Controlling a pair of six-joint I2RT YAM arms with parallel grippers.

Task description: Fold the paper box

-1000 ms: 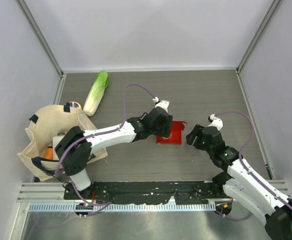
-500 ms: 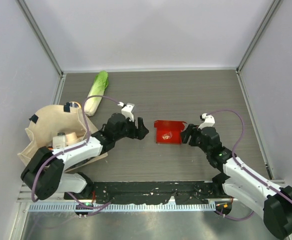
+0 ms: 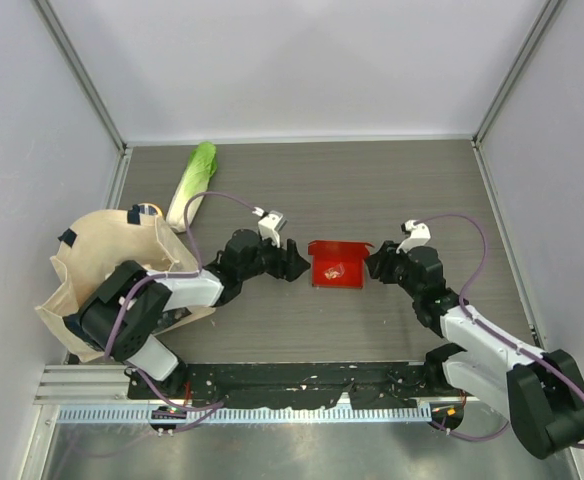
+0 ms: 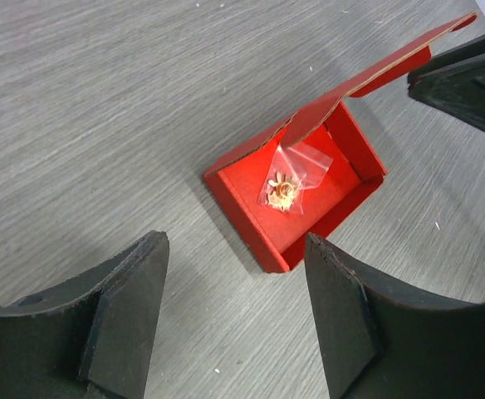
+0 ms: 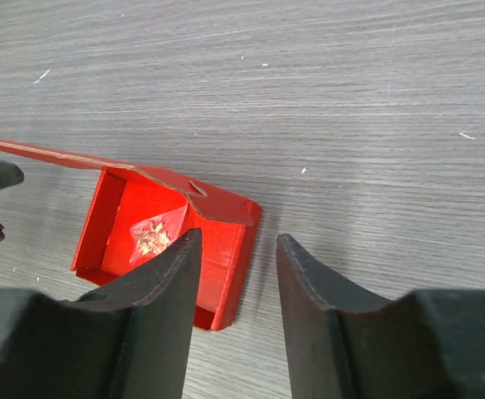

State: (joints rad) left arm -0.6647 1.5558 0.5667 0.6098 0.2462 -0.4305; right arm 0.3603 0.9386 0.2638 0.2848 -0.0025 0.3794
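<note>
Wide-open, empty left gripper point(image 3: 295, 264) back beside paper box point(image 3: 337, 268) after brief retreat; right gripper point(image 3: 373, 263) likewise open, empty; box between both grippers, lid raised, small bag point(image 4: 286, 176) inside; lid closure pending

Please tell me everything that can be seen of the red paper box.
The paper box is bright red thin card, a shallow rectangular tray with low walls. Its lid flap stands raised along the far side, so it is open. Inside lies a small clear bag with something golden. It rests flat on the grey table, between the open left pincer and right pincer; neither clearly touches it.
</note>
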